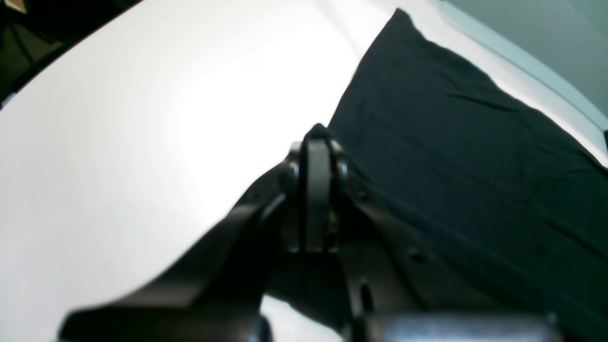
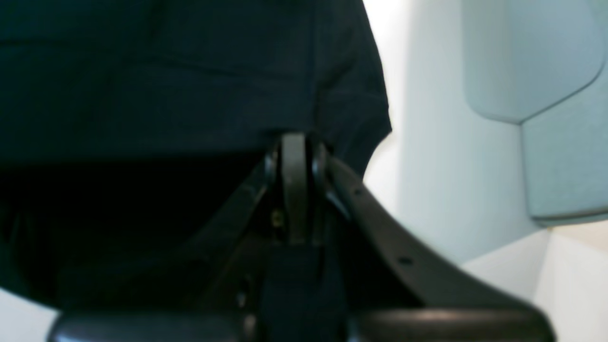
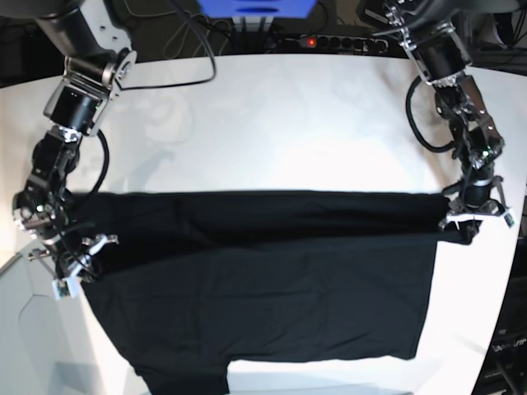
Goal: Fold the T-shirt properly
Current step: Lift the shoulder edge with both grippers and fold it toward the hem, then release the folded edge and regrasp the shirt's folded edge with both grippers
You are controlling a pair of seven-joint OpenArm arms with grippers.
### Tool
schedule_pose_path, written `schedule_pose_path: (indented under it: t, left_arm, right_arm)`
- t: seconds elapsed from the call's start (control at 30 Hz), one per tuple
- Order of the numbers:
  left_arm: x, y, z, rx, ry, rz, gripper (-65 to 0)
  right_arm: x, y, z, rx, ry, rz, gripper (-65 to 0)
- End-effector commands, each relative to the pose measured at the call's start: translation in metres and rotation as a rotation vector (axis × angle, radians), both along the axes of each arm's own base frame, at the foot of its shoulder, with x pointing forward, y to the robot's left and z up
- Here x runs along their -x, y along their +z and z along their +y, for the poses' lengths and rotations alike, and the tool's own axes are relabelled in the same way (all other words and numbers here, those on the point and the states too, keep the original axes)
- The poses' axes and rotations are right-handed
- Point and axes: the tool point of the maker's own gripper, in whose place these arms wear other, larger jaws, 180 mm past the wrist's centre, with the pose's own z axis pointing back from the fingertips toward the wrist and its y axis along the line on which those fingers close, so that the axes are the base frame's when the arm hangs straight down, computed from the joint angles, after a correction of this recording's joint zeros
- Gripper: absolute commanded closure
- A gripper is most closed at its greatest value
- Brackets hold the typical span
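Note:
The T-shirt (image 3: pixel 263 288) is a large black cloth spread across the white table (image 3: pixel 263 123), with a sleeve at the near edge. Its far edge runs as a taut, straight band between the two arms. My left gripper (image 3: pixel 471 224) is at the right end of that band and is shut on the T-shirt's corner. In the left wrist view its tips (image 1: pixel 317 135) pinch black cloth (image 1: pixel 451 142). My right gripper (image 3: pixel 70 267) is at the left end, also shut on the cloth. Its tips (image 2: pixel 294 140) bite the T-shirt (image 2: pixel 166 71) near a hemmed corner.
Bare white tabletop lies beyond the shirt. Behind the table's far edge are a power strip (image 3: pixel 329 41) with a red light, cables and a blue box (image 3: pixel 255 6). The table's right edge (image 3: pixel 515 247) runs close to my left gripper. Pale grey panels (image 2: pixel 546 71) show past the right wrist.

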Motion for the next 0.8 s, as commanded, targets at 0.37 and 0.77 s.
schedule_pose_path:
  t: [0.37,0.77]
  left_arm:
    - [-0.025,0.012,-0.007,-0.013,-0.032,-0.040,-0.1]
    - [-0.032,0.014,-0.003,0.001,-0.023,-0.044,-40.9]
  right_arm:
    - [-0.025,0.016,0.005,-0.042,0.031,-0.071,0.0]
    - [-0.024,0.000,0.001,-0.035,0.045,-0.021,-30.2]
